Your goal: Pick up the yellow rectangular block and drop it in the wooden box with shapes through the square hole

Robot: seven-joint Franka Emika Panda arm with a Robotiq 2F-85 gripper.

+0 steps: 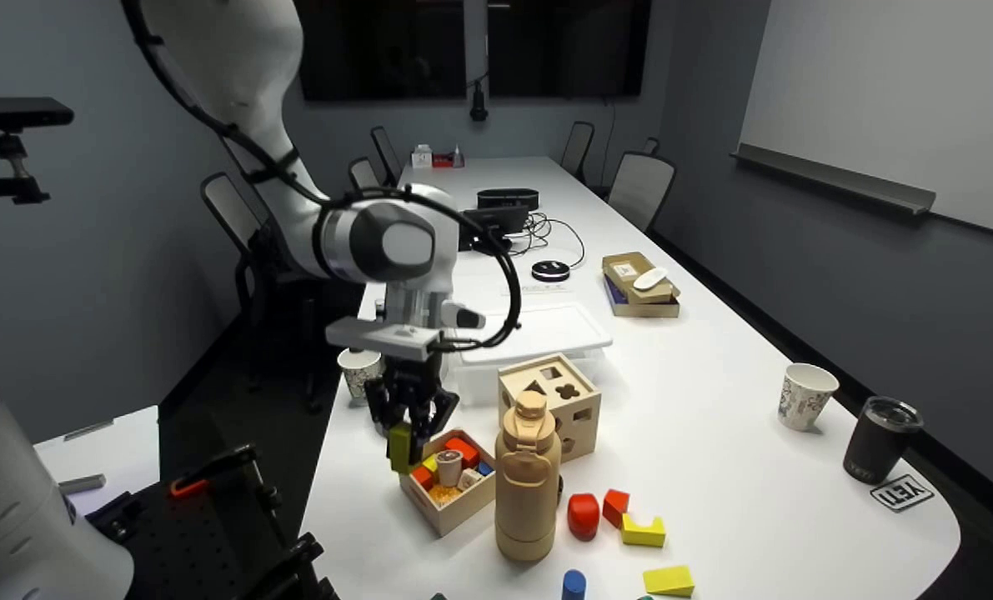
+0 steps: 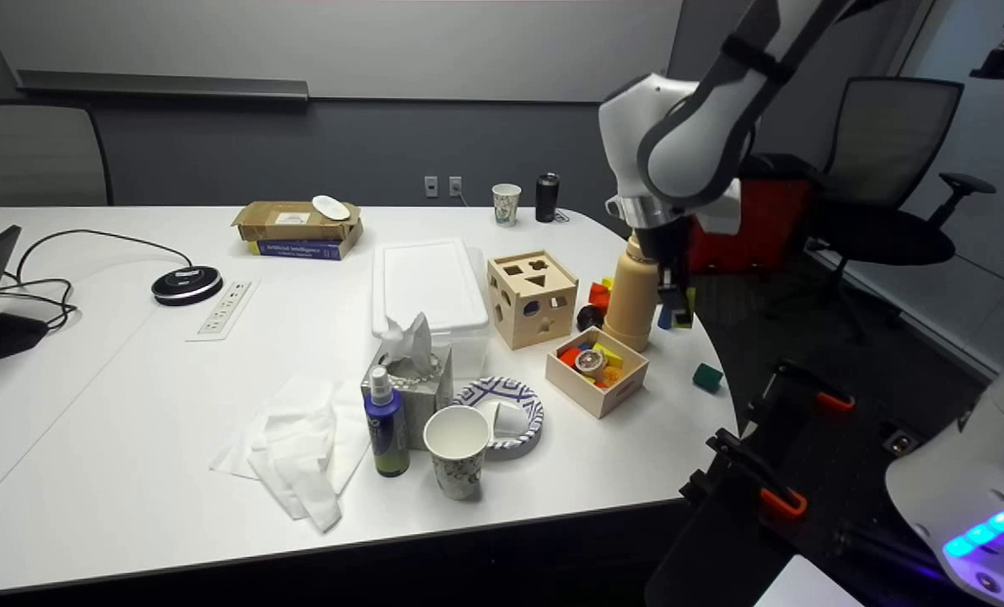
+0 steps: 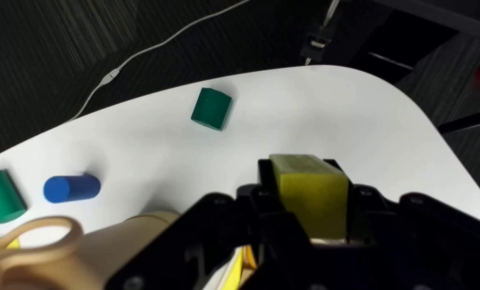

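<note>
Gripper (image 3: 305,179) is clamping the yellow rectangular block (image 1: 399,448), long axis looking near upright, while the wooden shape-sorting box (image 2: 518,315) is standing well left of the gripper in an exterior view, likely carry heading.

Gripper (image 2: 679,310) holding yellow block (image 2: 691,302) beside tan bottle (image 2: 634,299). Wooden box with cut-outs (image 2: 534,292) between bottle and plastic bin (image 2: 428,285). Low tray (image 2: 577,391) of coloured blocks (image 2: 609,355) near bottle.

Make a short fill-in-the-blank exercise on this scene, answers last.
The gripper holds a ____ block.
The wooden box has square, clover and ____ holes on top.
The wrist view shows ____ green blocks.
Between them in that view is a ____ cylinder.
Missing words: yellow; triangle; two; blue.
</note>
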